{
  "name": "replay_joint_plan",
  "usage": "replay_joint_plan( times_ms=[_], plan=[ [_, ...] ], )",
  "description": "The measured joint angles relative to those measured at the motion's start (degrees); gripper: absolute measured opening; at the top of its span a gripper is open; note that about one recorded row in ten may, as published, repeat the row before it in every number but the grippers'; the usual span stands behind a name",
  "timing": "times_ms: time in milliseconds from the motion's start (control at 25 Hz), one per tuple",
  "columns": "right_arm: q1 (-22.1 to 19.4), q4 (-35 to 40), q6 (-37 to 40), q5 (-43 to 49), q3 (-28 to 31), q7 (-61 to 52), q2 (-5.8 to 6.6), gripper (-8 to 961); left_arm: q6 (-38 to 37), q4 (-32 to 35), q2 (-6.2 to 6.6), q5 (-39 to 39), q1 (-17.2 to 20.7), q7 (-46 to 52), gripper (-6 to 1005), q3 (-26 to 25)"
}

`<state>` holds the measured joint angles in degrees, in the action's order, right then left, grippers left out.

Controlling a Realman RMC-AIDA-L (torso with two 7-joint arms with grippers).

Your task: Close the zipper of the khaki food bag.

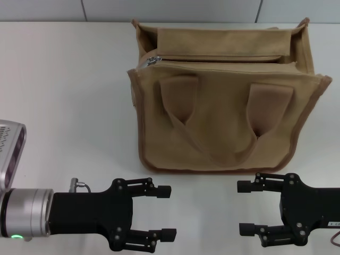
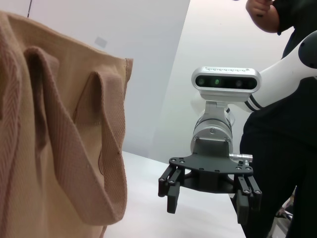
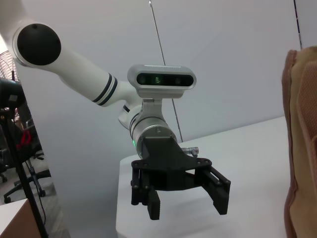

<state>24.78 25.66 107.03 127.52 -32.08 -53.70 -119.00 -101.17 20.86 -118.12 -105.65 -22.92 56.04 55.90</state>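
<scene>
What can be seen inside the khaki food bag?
Nothing inside shows: the khaki food bag hides its contents. Only the zipper along its top is visible, slider at its left end.

Smooth white tabletop (image 1: pixel 64 79) spreading wide and matte across the head view, met at the far edge by a pale grey panelled wall (image 1: pixel 175 9) cut by thin dark vertical seams. Standing beyond the table's end in the left wrist view, a person in black clothing (image 2: pixel 277 148), head out of sight. Off past the table in the right wrist view, a black castor-footed chair base (image 3: pixel 30 187) near a small red item (image 3: pixel 25 136), too blurred to identify.
</scene>
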Motion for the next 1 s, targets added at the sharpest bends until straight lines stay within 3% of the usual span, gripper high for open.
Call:
replay_joint_plan(
  times_ms=[1000],
  plan=[
    [0.0,0.0,0.4,0.0,0.1,0.0,0.00,767,0.0,0.3,0.00,0.0,0.2,0.3,795,0.0]
  ],
)
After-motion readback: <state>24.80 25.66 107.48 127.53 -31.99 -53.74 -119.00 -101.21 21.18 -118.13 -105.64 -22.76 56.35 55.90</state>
